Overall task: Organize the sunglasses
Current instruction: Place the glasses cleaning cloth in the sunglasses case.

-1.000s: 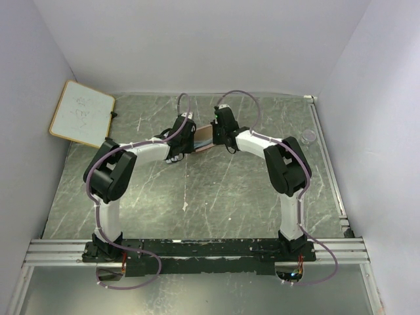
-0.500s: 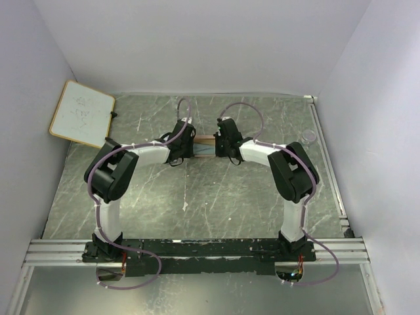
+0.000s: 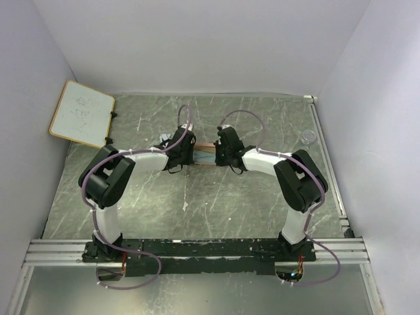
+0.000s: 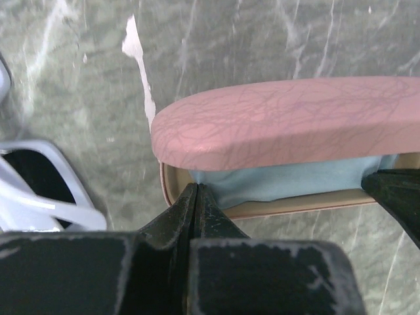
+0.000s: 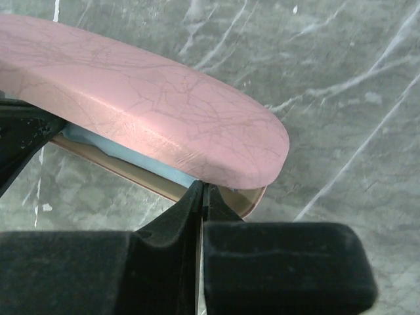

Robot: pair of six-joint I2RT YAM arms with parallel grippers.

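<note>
A pink oblong case [image 4: 282,121] lies mid-table, its lid partly raised over a tan shell that holds a pale blue cloth [image 4: 289,180]. My left gripper [image 4: 195,188] is shut, and the cloth's left corner runs to a point between its tips. At the case's [image 5: 144,98] other end my right gripper [image 5: 203,188] is shut on the cloth's [image 5: 131,154] right edge. From above, the left gripper [image 3: 190,155] and right gripper [image 3: 220,157] flank the case [image 3: 205,144]. The sunglasses [image 4: 65,211], pale-framed, lie on the table left of the case.
A whiteboard [image 3: 82,113] leans at the back left wall. A small clear round object [image 3: 308,136] sits near the right edge, beside a metal rail [image 3: 326,164]. A white chip [image 4: 138,52] marks the marble top in front of the case.
Both grippers, still shut, have come nearer to the arm bases, and the case between them shows nearer too. Both elbows have swung outward.
</note>
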